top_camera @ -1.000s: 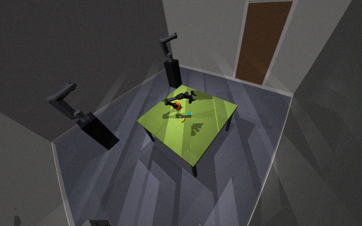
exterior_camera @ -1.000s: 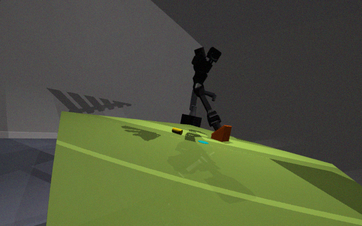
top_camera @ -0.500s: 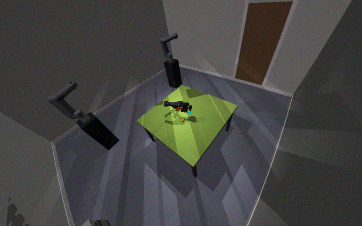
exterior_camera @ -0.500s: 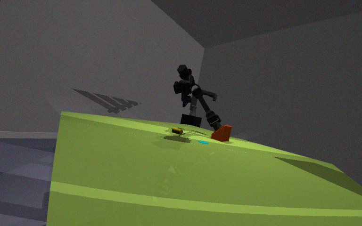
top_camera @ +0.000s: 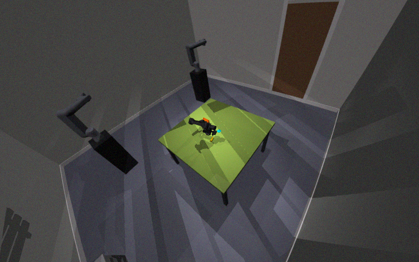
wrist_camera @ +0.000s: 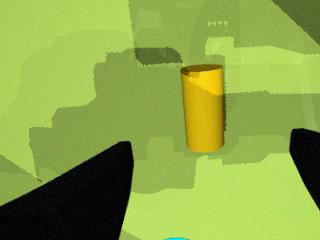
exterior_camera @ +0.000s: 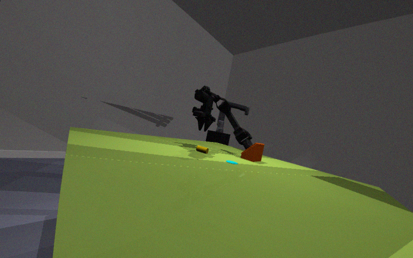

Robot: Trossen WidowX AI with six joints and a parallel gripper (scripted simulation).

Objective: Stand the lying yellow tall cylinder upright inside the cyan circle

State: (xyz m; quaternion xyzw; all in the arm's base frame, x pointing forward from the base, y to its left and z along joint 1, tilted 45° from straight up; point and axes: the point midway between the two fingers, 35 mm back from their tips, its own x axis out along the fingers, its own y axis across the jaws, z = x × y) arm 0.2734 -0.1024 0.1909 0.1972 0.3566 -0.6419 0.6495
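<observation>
From above you see the green table (top_camera: 234, 160) with the black arm (top_camera: 197, 121) bent over it, gripper (top_camera: 212, 132) just beside the cyan circle (top_camera: 219, 131). The yellow cylinder (top_camera: 211, 140) lies near, untouched. 2 dark camera stands (top_camera: 111, 151) flank the table.

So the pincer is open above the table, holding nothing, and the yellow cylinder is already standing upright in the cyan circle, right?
Not quite. The pincer is open above the table, holding nothing, but the cylinder is lying on its side, apart from the cyan circle. The exterior view shows this.
</observation>
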